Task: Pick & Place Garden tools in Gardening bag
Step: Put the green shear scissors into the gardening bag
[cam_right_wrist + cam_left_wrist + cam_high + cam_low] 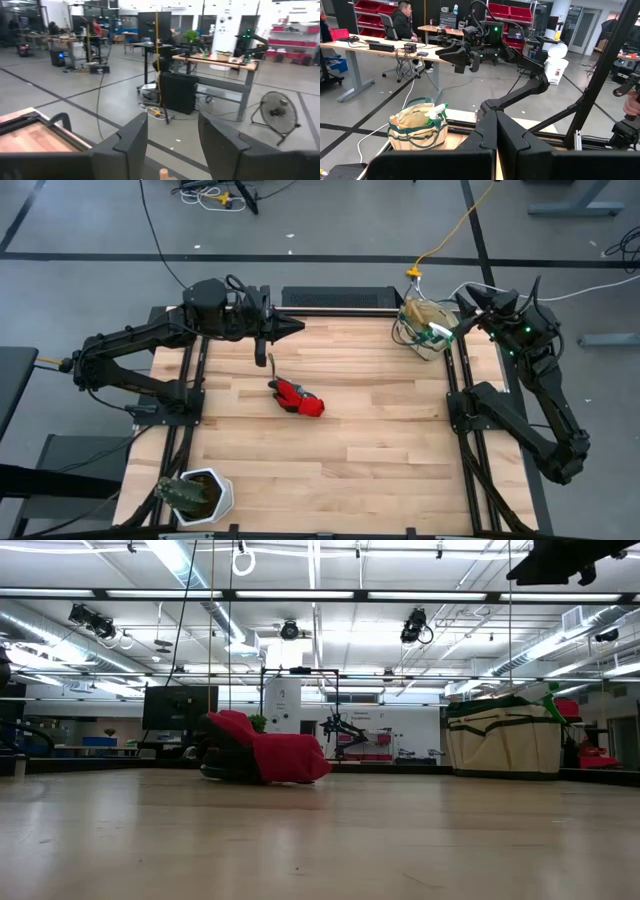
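Note:
The beige gardening bag (425, 328) with green trim stands at the table's far right corner; it also shows in the low view (505, 738) and the left wrist view (417, 129). A white and green spray bottle head sticks out of its top. The red glove (298, 397) lies on the table's middle left, also in the low view (270, 755). A slim dark thing (268, 362) lies just beyond it; what it is I cannot tell. My left gripper (298, 327) is shut and empty, high over the far edge, pointing right. My right gripper (172, 122) is open and empty beside the bag's right side (466, 298).
A white pot with a dark plant (197, 495) stands at the near left corner. A light wooden tip (162, 174) shows below my right gripper's fingers. Bare wood lies between the glove and the bag (380, 410). A person sits at a desk in the room beyond (402, 22).

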`<state>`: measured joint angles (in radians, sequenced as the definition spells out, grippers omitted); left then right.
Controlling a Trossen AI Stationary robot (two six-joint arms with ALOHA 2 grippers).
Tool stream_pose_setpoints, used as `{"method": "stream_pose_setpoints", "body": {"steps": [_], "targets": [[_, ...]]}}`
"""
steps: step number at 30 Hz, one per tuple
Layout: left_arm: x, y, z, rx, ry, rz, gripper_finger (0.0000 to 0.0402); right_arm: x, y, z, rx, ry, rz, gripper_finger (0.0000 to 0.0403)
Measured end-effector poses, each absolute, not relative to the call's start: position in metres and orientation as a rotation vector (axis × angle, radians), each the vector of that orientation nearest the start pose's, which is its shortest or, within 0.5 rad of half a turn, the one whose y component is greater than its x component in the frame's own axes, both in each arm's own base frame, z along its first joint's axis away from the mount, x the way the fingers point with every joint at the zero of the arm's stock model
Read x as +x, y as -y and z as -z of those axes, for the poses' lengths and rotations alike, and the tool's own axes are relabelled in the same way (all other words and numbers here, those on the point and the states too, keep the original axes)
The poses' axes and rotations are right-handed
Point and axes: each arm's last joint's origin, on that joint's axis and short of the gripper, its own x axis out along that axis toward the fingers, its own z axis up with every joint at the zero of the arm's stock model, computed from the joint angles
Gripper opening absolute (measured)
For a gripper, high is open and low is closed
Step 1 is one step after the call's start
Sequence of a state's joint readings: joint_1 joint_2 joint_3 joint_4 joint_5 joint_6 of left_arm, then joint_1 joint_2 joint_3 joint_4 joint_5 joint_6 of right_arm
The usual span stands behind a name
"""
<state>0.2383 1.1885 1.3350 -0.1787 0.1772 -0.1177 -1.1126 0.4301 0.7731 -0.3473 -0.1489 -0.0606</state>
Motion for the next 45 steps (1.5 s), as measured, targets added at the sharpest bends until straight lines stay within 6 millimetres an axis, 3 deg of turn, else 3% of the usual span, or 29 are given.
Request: {"method": "stream_pose_setpoints", "body": {"steps": [9, 19, 39, 45], "targets": [[0.245, -0.054, -0.44, -0.124, -0.028, -0.063, 0.0002, 0.047, 0.073, -0.352, -0.037, -0.022, 0.889, 0.0176], [0.245, -0.054, -0.44, -0.123, -0.028, -0.063, 0.0002, 0.057, 0.067, -0.352, 0.054, 0.007, 0.64, 0.0168], [0.245, -0.054, -0.44, -0.123, -0.028, -0.063, 0.0002, 0.07, 0.052, -0.352, 0.086, 0.008, 0.281, 0.002], [0.245, -0.054, -0.44, -0.123, -0.029, -0.063, 0.0002, 0.074, 0.049, -0.352, 0.107, 0.0, 0.2, 0.0003]]}}
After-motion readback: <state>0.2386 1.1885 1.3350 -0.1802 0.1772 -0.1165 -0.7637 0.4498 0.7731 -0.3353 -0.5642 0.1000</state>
